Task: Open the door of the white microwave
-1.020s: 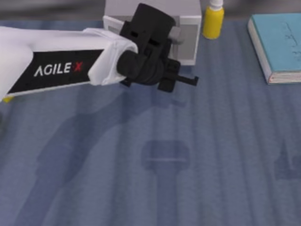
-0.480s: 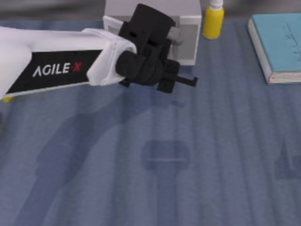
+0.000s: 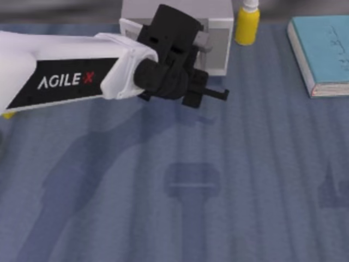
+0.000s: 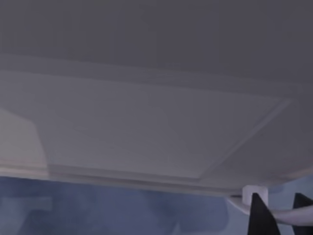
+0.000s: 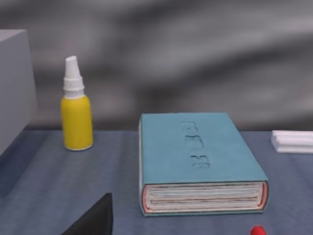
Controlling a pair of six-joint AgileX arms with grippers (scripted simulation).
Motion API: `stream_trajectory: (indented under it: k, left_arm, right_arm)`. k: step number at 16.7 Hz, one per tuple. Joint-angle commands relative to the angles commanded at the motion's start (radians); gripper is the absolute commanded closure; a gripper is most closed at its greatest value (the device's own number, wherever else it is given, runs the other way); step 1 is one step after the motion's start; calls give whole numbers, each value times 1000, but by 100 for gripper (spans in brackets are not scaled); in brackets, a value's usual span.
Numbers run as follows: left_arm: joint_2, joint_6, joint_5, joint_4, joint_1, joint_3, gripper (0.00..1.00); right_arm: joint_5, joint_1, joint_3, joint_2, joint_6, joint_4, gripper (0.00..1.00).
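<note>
White microwave (image 3: 218, 38) at worktop (image 3: 245, 180) rear edge, largely hidden beneath left gripper (image 3: 210, 94). Door (image 4: 146, 132) fills left wrist view, handle (image 4: 254, 193) beside dark fingers (image 4: 259, 215); spread or pinching: cannot tell. Right of microwave: yellow bottle (image 5: 76, 115), then blue book (image 5: 195, 152), both plainest from right wrist view.

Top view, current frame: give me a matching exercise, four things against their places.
1. microwave
2. yellow bottle
3. blue book
4. left gripper

A. table's far right
B. directly right of the microwave
C. at the microwave's front
D. back edge, partly under the left arm

Pairs: 1-D, 2-B, 3-A, 4-C
</note>
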Motion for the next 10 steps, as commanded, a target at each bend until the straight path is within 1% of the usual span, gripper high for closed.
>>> stream_trajectory:
  k: [8, 10]
  left_arm:
    - [0, 0, 0, 0, 0, 0, 100]
    - [1, -3, 10, -1, -8, 0, 100]
  right_arm:
    - [0, 0, 0, 0, 0, 0, 0]
    - [0, 0, 0, 0, 0, 0, 0]
